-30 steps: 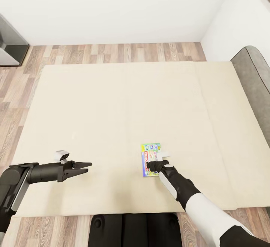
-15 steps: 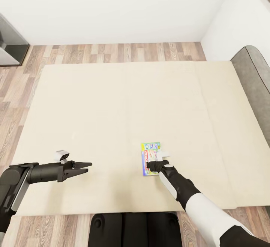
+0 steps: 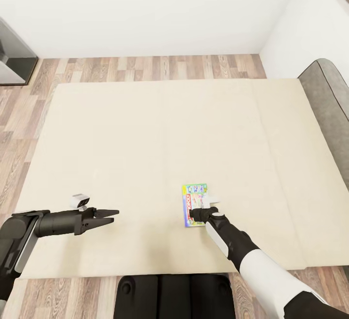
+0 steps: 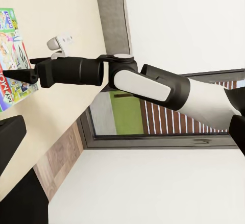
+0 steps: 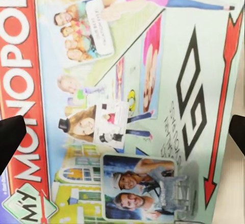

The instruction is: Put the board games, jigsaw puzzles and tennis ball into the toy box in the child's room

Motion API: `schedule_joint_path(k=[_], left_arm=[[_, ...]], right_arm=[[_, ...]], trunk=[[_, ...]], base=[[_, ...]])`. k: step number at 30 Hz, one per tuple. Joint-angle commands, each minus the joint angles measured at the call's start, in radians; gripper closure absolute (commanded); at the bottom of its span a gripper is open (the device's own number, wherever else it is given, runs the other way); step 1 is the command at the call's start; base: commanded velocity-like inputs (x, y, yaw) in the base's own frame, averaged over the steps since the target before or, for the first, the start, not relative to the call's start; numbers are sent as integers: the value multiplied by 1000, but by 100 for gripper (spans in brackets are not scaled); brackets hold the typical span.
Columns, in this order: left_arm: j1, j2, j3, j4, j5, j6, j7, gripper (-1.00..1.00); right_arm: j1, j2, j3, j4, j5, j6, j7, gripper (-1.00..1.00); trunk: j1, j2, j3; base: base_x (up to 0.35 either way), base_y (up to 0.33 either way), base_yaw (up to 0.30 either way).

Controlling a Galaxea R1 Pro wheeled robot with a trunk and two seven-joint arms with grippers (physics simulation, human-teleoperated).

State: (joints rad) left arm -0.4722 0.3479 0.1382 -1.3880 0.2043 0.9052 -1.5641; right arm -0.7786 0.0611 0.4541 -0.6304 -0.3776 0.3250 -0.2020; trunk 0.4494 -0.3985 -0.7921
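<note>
One board game (image 3: 194, 196), a flat colourful box lettered MY MONOPOLY, lies on the beige mattress of the bed (image 3: 145, 130) near its front edge. My right gripper (image 3: 199, 211) hangs just above the box's near end. In the right wrist view its dark fingertips (image 5: 10, 138) stand wide apart at both sides of the box lid (image 5: 132, 81), so it is open. My left gripper (image 3: 115, 215) hovers over bare mattress well to the left, fingers wide apart and holding nothing. The left wrist view looks across at the right arm (image 4: 148, 83) and the box (image 4: 11, 55).
The grey headboard (image 3: 329, 101) runs along the bed's right side. Wood plank floor (image 3: 145, 69) lies beyond the bed, with white walls behind. A dark grey piece of furniture (image 3: 12, 57) stands at the far left. My base (image 3: 174, 295) is against the bed's front edge.
</note>
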Motion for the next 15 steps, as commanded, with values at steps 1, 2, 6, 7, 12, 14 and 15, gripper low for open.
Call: schedule_joint_path(k=[1, 2, 6, 7, 12, 14, 15], left_arm=[[0, 0, 0, 0, 0, 11, -4, -100], [0, 0, 0, 0, 0, 11, -4, -100], [0, 0, 0, 0, 0, 11, -4, -100], [0, 0, 0, 0, 0, 11, -4, -100], [0, 0, 0, 0, 0, 12, -4, -100], [0, 0, 0, 0, 0, 12, -4, -100], [0, 0, 0, 0, 0, 11, -4, -100]], right_arm=[[-1, -1, 5, -2, -10, 3, -10, -100], [-1, -1, 5, -2, -10, 3, -10, -100], [-1, -1, 5, -2, -10, 3, -10, -100], [-1, -1, 5, -2, -10, 3, -10, -100], [-1, -1, 5, -2, -10, 3, -10, -100], [-1, -1, 6, -2, -10, 3, -10, -100], [-1, -1, 6, -2, -10, 3, -10, -100]], trunk=[[1, -2, -1], [1, -2, -1], [1, -2, -1], [1, -2, -1], [1, -2, -1], [1, -2, -1], [1, -2, -1]], base=[[0, 0, 0], [0, 0, 0], [0, 58, 0], [0, 119, 0], [0, 146, 0], [0, 161, 0], [0, 163, 0]])
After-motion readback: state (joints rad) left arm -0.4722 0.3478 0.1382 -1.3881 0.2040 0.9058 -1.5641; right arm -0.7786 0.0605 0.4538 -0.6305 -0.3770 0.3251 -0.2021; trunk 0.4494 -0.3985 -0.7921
